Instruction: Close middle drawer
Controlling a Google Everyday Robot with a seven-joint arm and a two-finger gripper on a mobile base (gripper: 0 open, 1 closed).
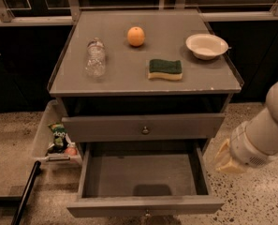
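The middle drawer (143,175) is pulled far out below the shut top drawer (145,129). It is grey and nothing lies in it. Its flat front (145,205) faces the bottom edge of the view, with a small knob (147,213) at its centre. The lowest drawer is hidden beneath it. My gripper (227,158) hangs at the end of the white arm (269,125), just right of the open drawer's right side wall and apart from it. It holds nothing that I can see.
The cabinet top (129,74) carries a clear plastic bottle (95,57), an orange (135,36), a green and yellow sponge (165,69) and a white bowl (207,46). A clear bin (42,139) with snack packets stands on the floor at the left. A dark pole (26,196) leans at the lower left.
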